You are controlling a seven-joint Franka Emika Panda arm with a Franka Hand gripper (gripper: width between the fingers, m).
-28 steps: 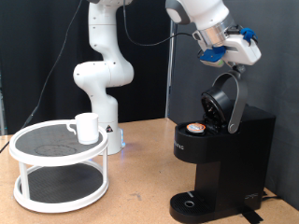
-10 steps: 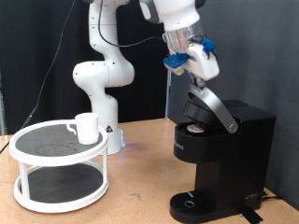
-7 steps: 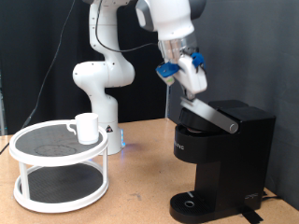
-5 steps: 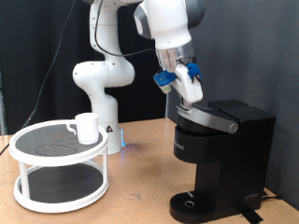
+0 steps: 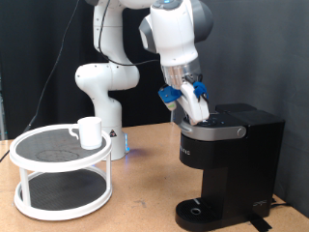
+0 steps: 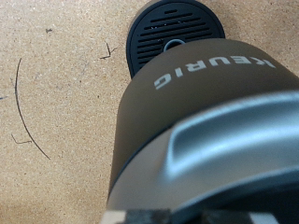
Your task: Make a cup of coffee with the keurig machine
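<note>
1. the gripper (image 5: 200,114) sits on top of the keurig (image 5: 230,164), at the front of its lid (image 5: 214,131), on the exterior view's right half.
2. the lid lies flat and closed on the black body; no pod shows.
3. the fingers are hidden against the lid in the exterior view and barely enter the wrist view, so i cannot tell whether they are spread or pressed together.
4. nothing shows between the fingers.
5. the wrist view looks straight down the front of the keurig (image 6: 201,112): the rounded silver-grey lid edge close up and blurred, the brand lettering below it, and the round drip tray (image 6: 174,32) with its slotted grate beyond.
6. the drip tray (image 5: 199,210) has no cup on it in either view.
7. the cup (image 5: 90,131) stands upright on the top tier of a white two-tier rack (image 5: 61,172), on the exterior view's left, well apart from the keurig.
8. the cup's handle points to the exterior view's left.
9. the rack and keurig both rest on a brown table (image 5: 140,198); thin dark scratch marks on the table (image 6: 56,103) show in the wrist view.
10. the arm's white base (image 5: 104,92) stands behind, between rack and keurig.
</note>
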